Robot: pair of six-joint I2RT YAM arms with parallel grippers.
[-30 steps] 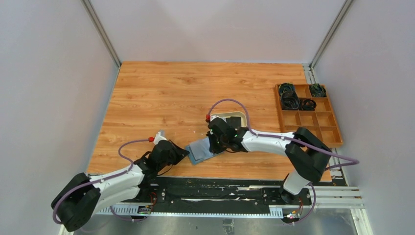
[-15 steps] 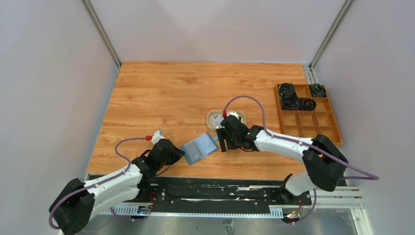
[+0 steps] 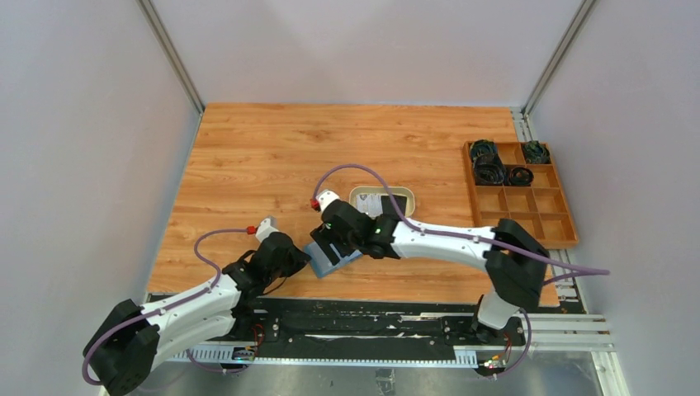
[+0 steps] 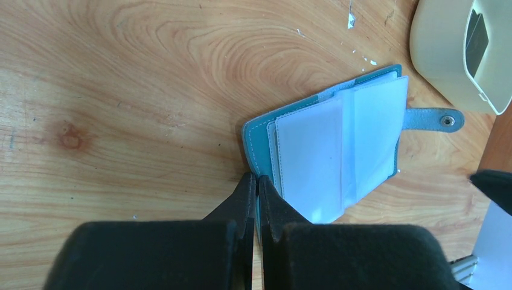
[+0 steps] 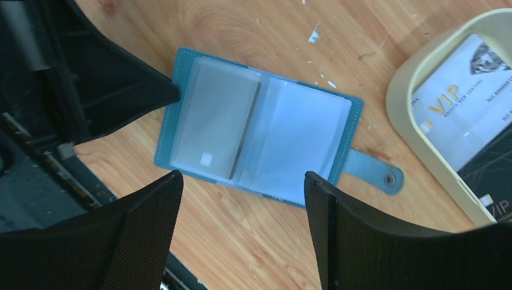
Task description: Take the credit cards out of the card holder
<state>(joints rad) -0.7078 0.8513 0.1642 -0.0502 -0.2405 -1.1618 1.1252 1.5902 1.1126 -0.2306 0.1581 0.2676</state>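
Note:
The teal-blue card holder [image 5: 259, 133] lies open and flat on the wooden table, its snap tab [image 5: 386, 178] pointing towards the tray. Its left clear sleeve holds a greyish credit card [image 5: 211, 130]. My left gripper [image 4: 256, 179] is shut on the card holder's [image 4: 332, 157] near cover edge, with a teal strip showing between the fingers. My right gripper [image 5: 241, 178] hovers open just above the holder with nothing between its fingers. In the top view it [image 3: 334, 235] covers part of the holder [image 3: 323, 260]. More credit cards [image 5: 459, 115], a whitish one and a black one, lie in the beige tray [image 5: 404, 103].
The beige oval tray [image 3: 355, 198] stands just behind and right of the holder. A wooden compartment box [image 3: 520, 206] with coiled black cables sits at the table's right edge. Grey walls close in the table on three sides.
My right gripper was shut at the holder, swung right towards the tray and opened, then came back left over the holder. The left arm has barely moved.

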